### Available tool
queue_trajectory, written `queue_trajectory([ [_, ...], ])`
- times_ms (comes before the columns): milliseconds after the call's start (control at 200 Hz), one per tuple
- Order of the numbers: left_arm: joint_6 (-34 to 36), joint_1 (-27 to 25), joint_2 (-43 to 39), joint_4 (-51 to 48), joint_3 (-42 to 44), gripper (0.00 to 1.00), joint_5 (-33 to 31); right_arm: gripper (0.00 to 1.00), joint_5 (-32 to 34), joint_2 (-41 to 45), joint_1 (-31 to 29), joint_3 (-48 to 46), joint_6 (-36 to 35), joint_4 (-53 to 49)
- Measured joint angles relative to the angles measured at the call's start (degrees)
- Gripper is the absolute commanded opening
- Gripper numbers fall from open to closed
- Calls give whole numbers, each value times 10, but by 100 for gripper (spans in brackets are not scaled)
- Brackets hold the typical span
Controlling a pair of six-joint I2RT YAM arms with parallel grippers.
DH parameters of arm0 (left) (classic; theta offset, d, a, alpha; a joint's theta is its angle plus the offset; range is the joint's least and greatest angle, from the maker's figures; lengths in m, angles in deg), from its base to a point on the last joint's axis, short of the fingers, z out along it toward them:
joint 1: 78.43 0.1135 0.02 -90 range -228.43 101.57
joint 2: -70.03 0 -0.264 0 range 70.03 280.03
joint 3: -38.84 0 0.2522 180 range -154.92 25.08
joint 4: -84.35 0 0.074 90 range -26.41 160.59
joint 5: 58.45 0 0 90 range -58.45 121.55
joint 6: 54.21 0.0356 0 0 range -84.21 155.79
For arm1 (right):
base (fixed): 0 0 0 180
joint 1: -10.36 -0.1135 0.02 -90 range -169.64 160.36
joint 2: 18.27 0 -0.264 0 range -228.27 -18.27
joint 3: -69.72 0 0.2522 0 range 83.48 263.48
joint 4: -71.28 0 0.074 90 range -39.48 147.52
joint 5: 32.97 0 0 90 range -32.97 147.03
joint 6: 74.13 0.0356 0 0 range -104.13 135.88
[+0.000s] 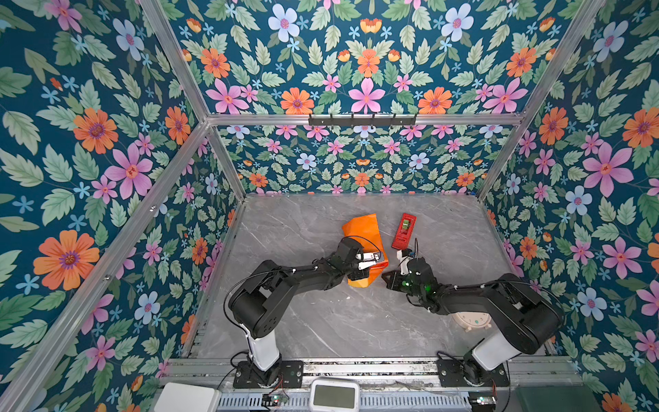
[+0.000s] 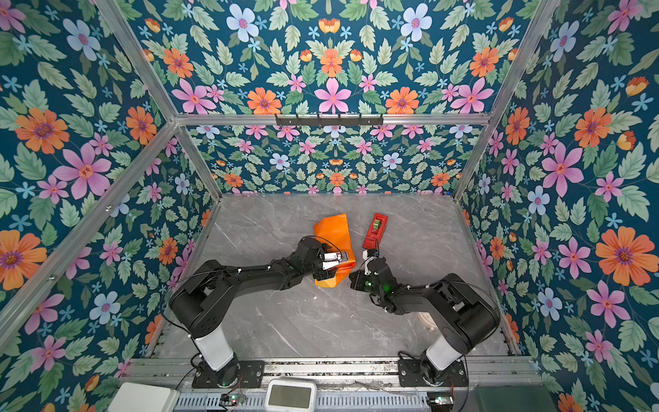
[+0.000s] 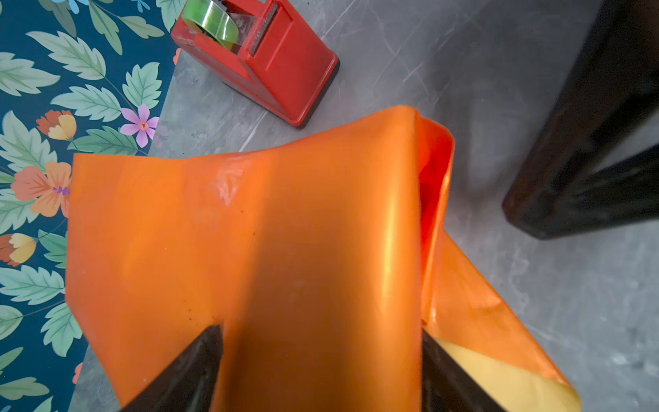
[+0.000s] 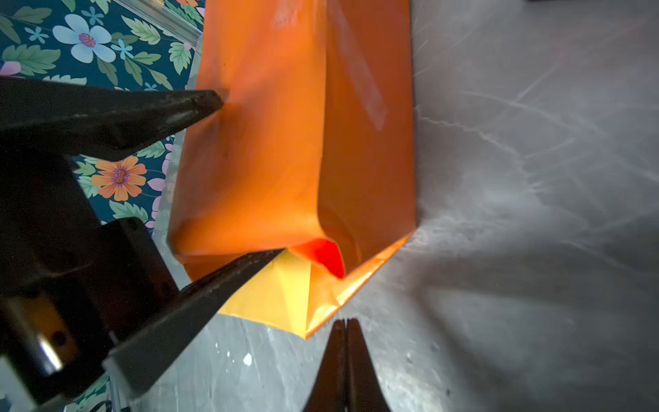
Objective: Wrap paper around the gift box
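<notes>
- Left gripper (image 1: 371, 261) is spread wide, one finger on either side of the orange paper (image 1: 363, 232); whether it presses the parcel is unclear.
- The paper hides the gift box mid-table, long axis running toward the back wall.
- Judgement: hold the fold flat before taping.
- Right gripper (image 4: 345, 323), fully closed and empty, sits by the parcel's near corner.
- Red tape dispenser (image 1: 404, 231) lies just right.

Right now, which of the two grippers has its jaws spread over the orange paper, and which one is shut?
The left gripper is the spread one: its fingers straddle the folded orange paper. The right gripper is shut, empty, just short of the paper's yellow-backed corner.
</notes>
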Motion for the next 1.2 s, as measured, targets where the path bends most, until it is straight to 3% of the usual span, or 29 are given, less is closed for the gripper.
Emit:
queue_trajectory([
  [150,-26,0,-11,-26,-5,84,11,6,-6,81,31,-7,-25,-76],
  [290,-56,0,-29,-43,-8,86,21,18,-21,134,70,14,-37,-139],
  [520,-127,0,-87,-25,20,87,31,36,-45,121,78,100,-47,-196],
  [850,-364,17,-239,115,184,90,-4,48,-92,-24,78,225,-43,-222],
  [1035,-508,74,-223,110,181,87,-23,46,-111,-74,78,254,-46,-237],
  [1200,-626,118,-182,109,173,79,28,40,-130,-90,78,241,-45,-234],
])
